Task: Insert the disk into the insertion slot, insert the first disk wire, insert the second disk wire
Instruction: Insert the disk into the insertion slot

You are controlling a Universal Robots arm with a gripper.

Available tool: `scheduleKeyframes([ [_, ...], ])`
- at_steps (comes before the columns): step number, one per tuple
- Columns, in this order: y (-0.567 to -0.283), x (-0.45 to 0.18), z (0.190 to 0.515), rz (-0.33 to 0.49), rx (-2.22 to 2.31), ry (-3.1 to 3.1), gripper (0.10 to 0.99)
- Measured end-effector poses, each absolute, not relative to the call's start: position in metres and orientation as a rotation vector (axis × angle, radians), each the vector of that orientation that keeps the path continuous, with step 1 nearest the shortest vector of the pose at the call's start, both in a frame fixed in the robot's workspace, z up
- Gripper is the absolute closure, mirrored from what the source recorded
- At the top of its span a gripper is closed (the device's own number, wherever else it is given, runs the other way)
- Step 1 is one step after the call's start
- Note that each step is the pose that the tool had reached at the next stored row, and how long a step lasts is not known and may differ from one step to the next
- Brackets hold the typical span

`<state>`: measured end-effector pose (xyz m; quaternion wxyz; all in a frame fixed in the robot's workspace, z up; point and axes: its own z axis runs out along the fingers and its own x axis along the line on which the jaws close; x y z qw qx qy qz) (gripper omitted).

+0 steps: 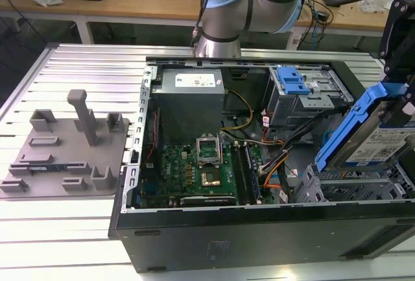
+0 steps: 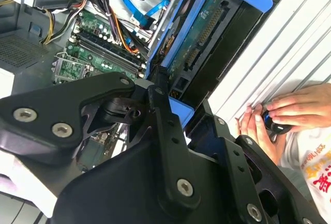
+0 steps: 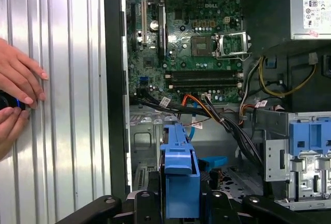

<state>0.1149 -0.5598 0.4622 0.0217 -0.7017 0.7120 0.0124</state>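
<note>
Gripper (image 3: pixel 179 190) clamps the disk (image 1: pixel 381 143) (tilted) just above the insertion slot (image 1: pixel 343 192).

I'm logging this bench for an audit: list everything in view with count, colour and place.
table: one, silver, slatted
case: one, black, open, on the table
power supply: one, grey, inside the case
motherboard: one, green, case floor
drive bay: one, grey, blue latch, near the power supply
insertion slot: one, grey, perforated, exterior view's right
disk: one, silver in blue carrier, tilted over the insertion slot
fixture plate: one, grey, exterior view's left
hands: two, on the table beside the case
arm: one, silver and pale blue, behind the case
claw: one, black, shut on the disk
</note>
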Motion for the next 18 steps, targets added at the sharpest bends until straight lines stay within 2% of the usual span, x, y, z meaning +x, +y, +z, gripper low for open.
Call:
scheduleKeyframes([
  [18, -0.560, 0.117, 0.438, 0.041, -2.176, 2.208, 0.722],
])
